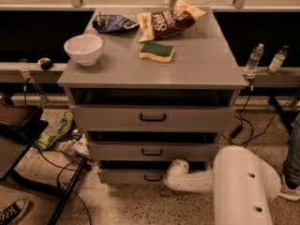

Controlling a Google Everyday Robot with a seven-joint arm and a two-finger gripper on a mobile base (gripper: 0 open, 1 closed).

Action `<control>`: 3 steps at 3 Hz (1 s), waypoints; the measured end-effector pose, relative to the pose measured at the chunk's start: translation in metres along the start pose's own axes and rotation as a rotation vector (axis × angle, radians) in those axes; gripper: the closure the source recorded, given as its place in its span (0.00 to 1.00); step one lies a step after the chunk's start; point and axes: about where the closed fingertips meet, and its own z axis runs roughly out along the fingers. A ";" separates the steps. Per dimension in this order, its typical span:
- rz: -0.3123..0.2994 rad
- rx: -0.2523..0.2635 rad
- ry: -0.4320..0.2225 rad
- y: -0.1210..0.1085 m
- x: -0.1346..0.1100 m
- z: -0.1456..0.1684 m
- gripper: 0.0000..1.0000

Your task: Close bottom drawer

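The grey cabinet has three drawers. The bottom drawer is the lowest and narrowest, with a small black bar handle; its front sits close under the middle drawer, with a dark gap above it. My white arm reaches in from the lower right. My gripper is at the right end of the bottom drawer's front, against or just at it. Its fingers are hidden behind the wrist.
On the cabinet top lie a white bowl, a green-and-yellow sponge, a blue bag and a brown chip bag. Two water bottles stand on the right ledge. Cables, litter and a black stand lie on the floor at left.
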 end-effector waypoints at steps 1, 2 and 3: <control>0.000 0.000 0.000 0.000 0.000 0.000 0.67; 0.000 0.000 0.000 0.000 0.000 0.000 0.43; 0.000 0.000 0.000 0.000 0.000 0.000 0.20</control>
